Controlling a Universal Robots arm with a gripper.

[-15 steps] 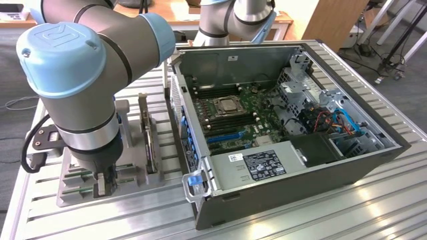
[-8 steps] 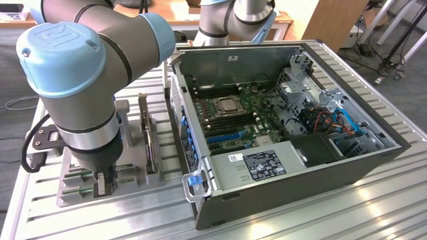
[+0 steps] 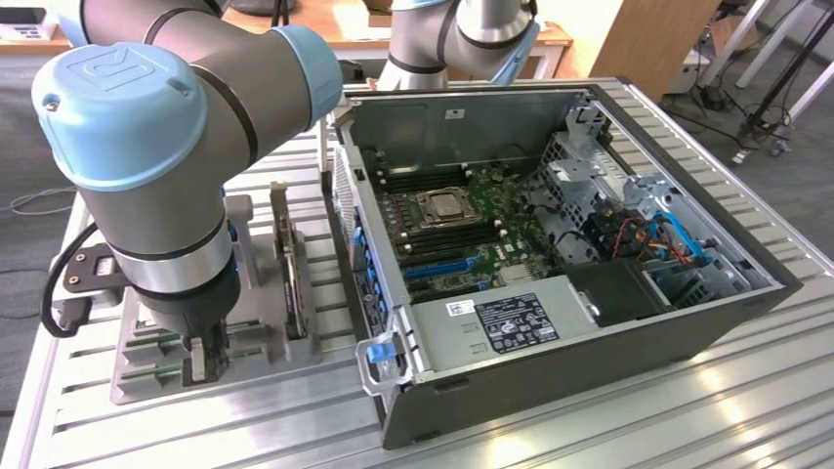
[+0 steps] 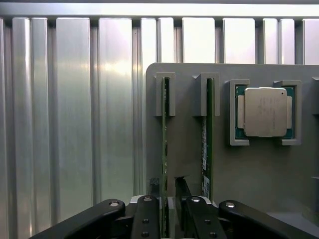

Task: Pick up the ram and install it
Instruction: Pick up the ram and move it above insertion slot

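On the exterior view I see the arm (image 3: 144, 147) bent low at that view's left, with the tool (image 3: 202, 362) pointing straight down into a grey holder (image 3: 137, 383) that lies flat on the ribbed metal tabletop (image 3: 587, 430). Just beside the holder, toward the exterior view's right, an open computer case (image 3: 729, 293) lies on its side. Its motherboard (image 3: 476, 230) faces up.

On the wrist view I look down along the tool (image 4: 167, 196) onto the same holder (image 4: 259, 174). Two green sticks stand on edge in parallel slots. The ram (image 4: 164, 139) I am lined up on is the stick nearest the holder's edge, next to bare tabletop (image 4: 75, 124). The second stick (image 4: 207, 129) sits between it and a square silver processor (image 4: 265, 112), which rests in its own corner brackets.

The tool is released. Its dark fingers (image 4: 182, 199) stand astride the ram, one on each face. I can make out a thin gap between the stick and one finger, so nothing is gripped. The ram sits seated in its slot.
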